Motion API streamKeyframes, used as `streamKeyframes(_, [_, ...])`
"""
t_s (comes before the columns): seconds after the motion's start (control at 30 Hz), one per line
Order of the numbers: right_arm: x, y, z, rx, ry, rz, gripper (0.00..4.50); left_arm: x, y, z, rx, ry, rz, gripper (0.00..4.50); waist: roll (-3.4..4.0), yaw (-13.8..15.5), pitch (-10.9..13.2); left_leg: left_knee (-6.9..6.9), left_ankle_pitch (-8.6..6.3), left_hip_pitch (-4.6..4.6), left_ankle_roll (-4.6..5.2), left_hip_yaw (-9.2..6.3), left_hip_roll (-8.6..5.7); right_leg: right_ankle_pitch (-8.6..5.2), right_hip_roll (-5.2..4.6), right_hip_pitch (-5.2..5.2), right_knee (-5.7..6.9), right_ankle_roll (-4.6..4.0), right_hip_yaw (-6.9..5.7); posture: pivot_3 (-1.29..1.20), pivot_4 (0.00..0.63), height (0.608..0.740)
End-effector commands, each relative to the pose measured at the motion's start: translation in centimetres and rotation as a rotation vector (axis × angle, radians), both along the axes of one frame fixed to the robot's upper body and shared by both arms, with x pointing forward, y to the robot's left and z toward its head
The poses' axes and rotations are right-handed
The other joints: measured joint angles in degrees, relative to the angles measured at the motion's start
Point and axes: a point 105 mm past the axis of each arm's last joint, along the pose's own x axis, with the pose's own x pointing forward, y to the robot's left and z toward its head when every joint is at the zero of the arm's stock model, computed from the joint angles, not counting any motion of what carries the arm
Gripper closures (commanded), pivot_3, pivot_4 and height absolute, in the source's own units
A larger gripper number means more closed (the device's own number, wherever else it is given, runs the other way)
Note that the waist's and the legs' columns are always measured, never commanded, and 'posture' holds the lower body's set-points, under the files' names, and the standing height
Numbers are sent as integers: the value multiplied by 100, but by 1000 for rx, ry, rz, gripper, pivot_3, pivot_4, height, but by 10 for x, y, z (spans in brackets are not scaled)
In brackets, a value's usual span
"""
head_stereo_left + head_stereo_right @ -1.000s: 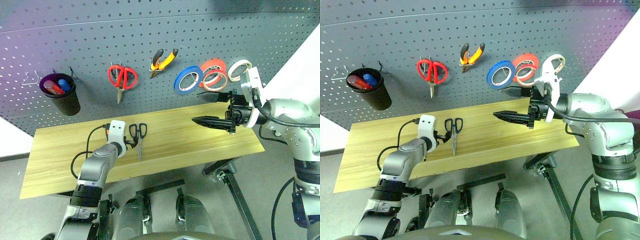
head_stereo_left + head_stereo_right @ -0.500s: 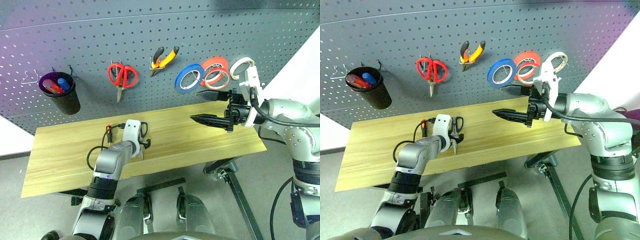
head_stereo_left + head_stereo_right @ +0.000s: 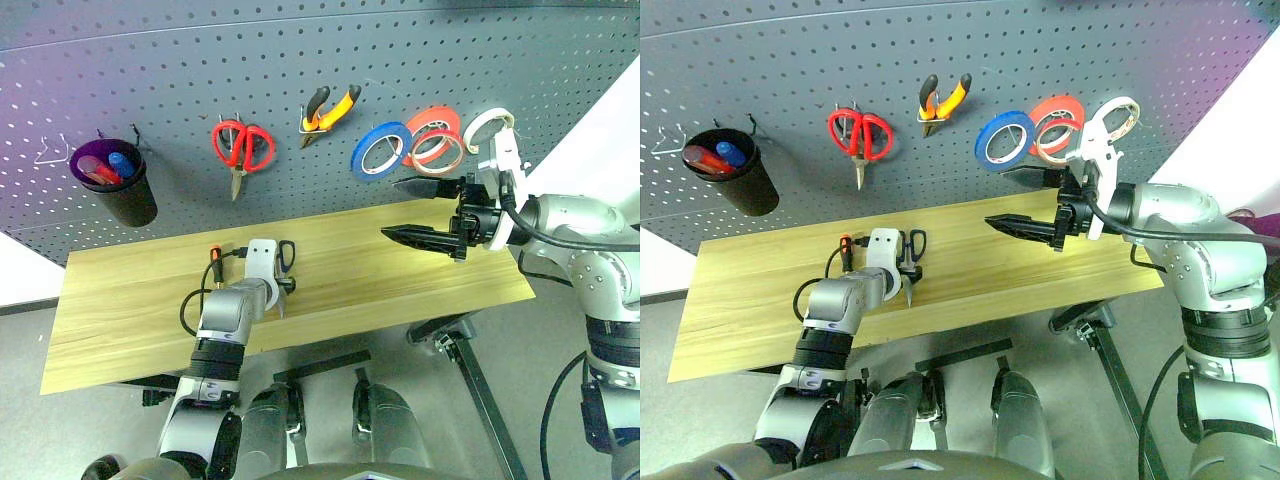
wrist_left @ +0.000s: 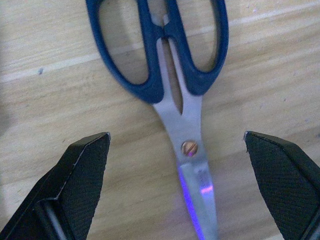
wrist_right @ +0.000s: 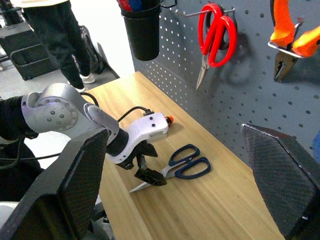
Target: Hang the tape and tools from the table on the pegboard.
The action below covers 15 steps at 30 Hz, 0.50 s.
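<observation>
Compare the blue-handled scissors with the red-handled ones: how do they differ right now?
The blue-handled scissors lie flat on the table, between the open fingers of the left gripper; the red-handled scissors hang on the pegboard, blades pointing down. Handles are dark blue on one, bright red on the other. Both pairs have their blades closed.

Your left gripper (image 4: pixel 177 190) now straddles the dark-handled scissors (image 4: pixel 170 75), jaws wide | it comes from their left | screwdriver (image 3: pixel 214 262) uncovered beside the arm
</observation>
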Motion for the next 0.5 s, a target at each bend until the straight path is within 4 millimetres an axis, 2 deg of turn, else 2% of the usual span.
streamKeyframes(0.03, [-2,0,14,1,-62,1,52,6,-3,4,-31,-13,15,0,1,4,15,-1,0,-3,0,0,0,0,0,-1,-2,0,-1,-179,272,723])
streamKeyframes(0.47, [5,-2,15,8,-69,-29,52,2,-9,-10,-68,72,33,0,3,2,49,-4,-1,-5,1,0,0,2,-1,0,-11,2,-4,-184,277,723])
streamKeyframes(0.5, [6,-2,16,9,-71,-35,19,1,-9,-12,-68,85,34,179,3,-1,49,-4,-1,-4,1,0,0,2,-1,0,-11,2,-4,-185,277,723])
